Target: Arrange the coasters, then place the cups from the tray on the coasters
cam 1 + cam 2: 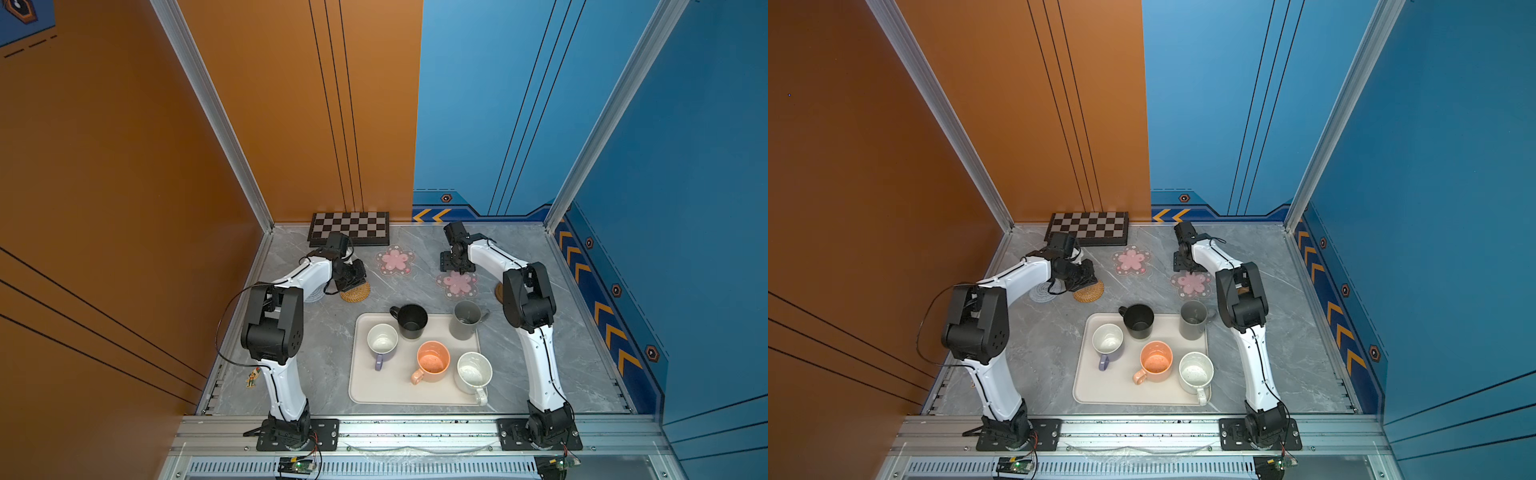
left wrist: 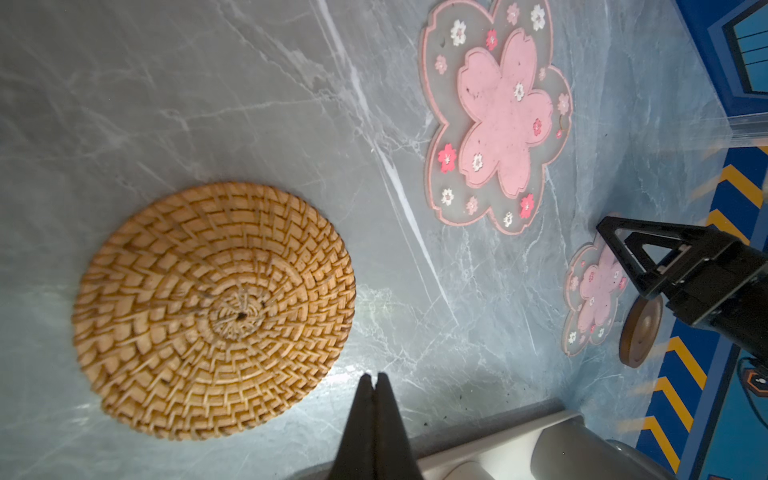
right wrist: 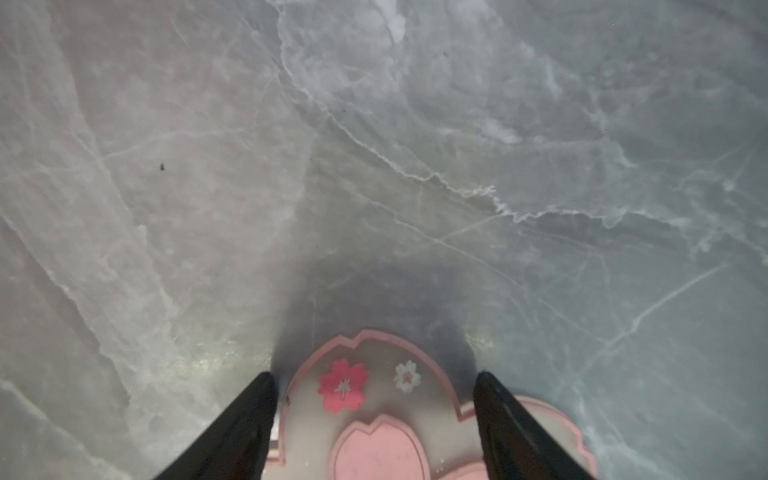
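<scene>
Still on coaster layout by my read, no cup moved: all five sit on the tray point(image 1: 384, 390) in the near middle of the table point(image 1: 328, 365). Right gripper point(image 3: 374, 377) is open and low, jaws either side of one clear petal of the nearer pink flower coaster point(image 3: 365, 419), nothing pinched. That mat is thin and flat, so I'd nip the clear edge shallow or press and slide it, not dig in. I'd shift it away from the wooden coaster point(image 2: 640, 330), which lies just beside it and half under the right arm in both top views. Left gripper point(image 2: 372, 378) is closed on nothing, tips just off the rim of the rattan coaster point(image 2: 214, 309). The blue woven coaster point(image 1: 1042, 293) lies close beside it, partly under the left arm, and wants more gap too. The far pink flower coaster point(image 1: 395, 259) is well clear. On the tray: grey mug point(image 1: 464, 320) far right corner, black mug point(image 1: 411, 321) far edge, white speckled mug point(image 1: 473, 372) near right, orange mug point(image 1: 433, 360) centre, lavender mug point(image 1: 382, 341) left. All upright and apparently empty; can't read the bottom of the grey one.
</scene>
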`<state>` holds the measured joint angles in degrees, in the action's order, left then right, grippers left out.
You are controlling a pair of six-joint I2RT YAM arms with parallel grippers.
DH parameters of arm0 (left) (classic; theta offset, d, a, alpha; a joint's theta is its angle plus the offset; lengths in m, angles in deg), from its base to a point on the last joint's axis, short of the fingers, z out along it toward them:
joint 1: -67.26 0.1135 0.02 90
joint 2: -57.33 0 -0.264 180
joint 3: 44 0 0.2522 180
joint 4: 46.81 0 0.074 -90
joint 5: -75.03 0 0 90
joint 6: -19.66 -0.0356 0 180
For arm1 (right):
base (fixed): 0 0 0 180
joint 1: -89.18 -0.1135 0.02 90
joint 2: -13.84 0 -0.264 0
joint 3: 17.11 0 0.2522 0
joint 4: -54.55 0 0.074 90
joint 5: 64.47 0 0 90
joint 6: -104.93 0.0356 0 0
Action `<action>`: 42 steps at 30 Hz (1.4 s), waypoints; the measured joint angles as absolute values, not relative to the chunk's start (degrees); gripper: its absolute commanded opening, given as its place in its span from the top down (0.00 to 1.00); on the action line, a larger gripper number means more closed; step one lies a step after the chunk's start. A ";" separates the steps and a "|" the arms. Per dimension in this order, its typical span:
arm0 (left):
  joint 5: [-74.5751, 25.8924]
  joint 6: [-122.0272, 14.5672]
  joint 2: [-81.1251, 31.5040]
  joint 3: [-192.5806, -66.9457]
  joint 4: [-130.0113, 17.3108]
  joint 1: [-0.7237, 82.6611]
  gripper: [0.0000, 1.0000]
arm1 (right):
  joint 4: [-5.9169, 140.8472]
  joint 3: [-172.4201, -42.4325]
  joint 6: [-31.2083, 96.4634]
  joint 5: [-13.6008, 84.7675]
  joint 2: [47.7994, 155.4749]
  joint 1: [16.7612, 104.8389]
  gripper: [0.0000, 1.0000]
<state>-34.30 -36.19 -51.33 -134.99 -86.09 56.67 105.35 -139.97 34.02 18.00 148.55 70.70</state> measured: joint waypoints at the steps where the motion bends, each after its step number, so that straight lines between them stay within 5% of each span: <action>1: -34.30 -36.19 -51.31 -134.99 -86.09 56.67 0.95 | 105.24 -139.82 34.04 17.98 148.53 70.68 0.24; 22: -34.02 -35.94 -48.95 -134.29 -86.09 55.34 0.95 | 103.30 -133.37 34.37 16.25 144.55 70.59 0.21; 30: -32.73 -37.32 -51.42 -138.80 -86.42 53.91 0.80 | 104.43 -134.01 34.19 16.14 143.92 70.62 0.20; 42: -29.28 -39.00 -56.82 -147.52 -86.53 52.78 0.76 | 101.26 -137.76 32.77 22.35 140.11 68.95 0.18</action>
